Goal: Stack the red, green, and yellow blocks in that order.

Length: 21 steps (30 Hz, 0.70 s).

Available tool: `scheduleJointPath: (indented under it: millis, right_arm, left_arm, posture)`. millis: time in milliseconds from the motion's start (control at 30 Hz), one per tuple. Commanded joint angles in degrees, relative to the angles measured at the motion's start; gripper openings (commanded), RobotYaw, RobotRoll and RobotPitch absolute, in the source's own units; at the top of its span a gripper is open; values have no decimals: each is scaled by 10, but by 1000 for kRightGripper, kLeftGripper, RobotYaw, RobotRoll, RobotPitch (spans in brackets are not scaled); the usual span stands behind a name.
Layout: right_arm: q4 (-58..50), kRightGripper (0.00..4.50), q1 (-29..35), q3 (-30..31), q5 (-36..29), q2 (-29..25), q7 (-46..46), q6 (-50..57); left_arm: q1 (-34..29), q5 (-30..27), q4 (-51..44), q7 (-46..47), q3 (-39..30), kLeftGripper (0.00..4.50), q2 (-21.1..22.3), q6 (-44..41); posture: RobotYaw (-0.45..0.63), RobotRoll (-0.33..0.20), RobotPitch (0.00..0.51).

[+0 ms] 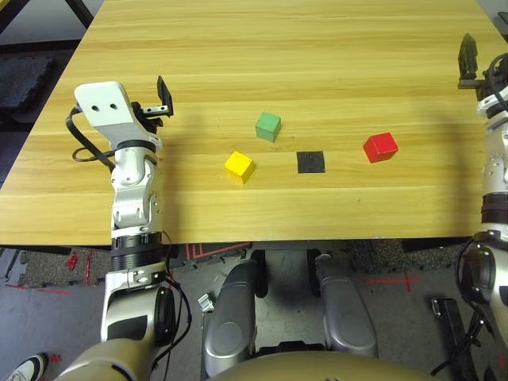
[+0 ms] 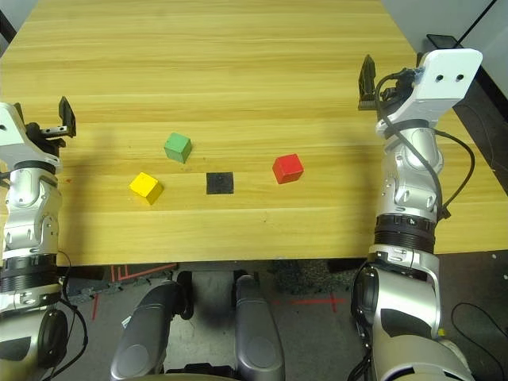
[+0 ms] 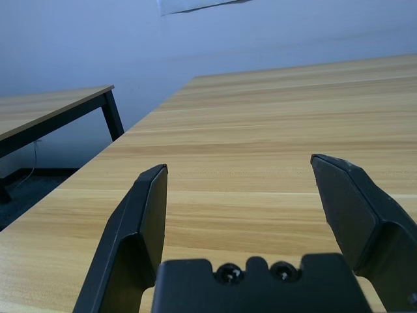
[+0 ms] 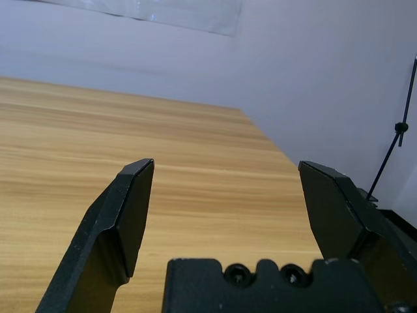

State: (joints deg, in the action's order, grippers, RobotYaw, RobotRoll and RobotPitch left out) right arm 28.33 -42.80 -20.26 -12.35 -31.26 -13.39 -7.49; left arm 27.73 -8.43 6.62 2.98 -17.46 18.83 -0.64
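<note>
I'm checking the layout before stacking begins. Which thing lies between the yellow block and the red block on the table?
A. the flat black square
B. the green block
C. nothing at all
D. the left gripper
A: the flat black square lies on the wood between the yellow block and the red block, while the green block sits farther back, nearer the yellow one.

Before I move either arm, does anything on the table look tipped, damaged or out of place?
Nothing stands out. The red block, green block and yellow block sit flat and apart around the black patch.
</note>
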Motion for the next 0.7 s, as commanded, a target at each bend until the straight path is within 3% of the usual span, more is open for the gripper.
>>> scheduleJointPath:
  millis: [33,200,333,500,700]
  right_arm:
    - [9,4500,9,1,3,3,-1,-13]
    - [-16,4500,20,11,2,5,-8,-2]
    - [-57,4500,30,11,-26,-9,-47,38]
    - [-154,4500,67,2,-115,-23,-118,174]
    - [-282,4500,129,3,-235,-74,-205,369]
  left_arm:
    - [-12,7,-4,0,-3,4482,3,-6]
    - [-14,-5,-5,-15,-7,4482,7,-7]
    - [-5,-46,16,-85,-5,4482,12,7]
    - [-3,-128,18,-255,9,4482,36,14]
    - [-24,-223,-12,-470,40,4482,90,-44]
  posture:
    - [236,32,259]
    - [203,7,281]
    - [199,3,272]
    - [182,1,279]
    - [165,-7,292]
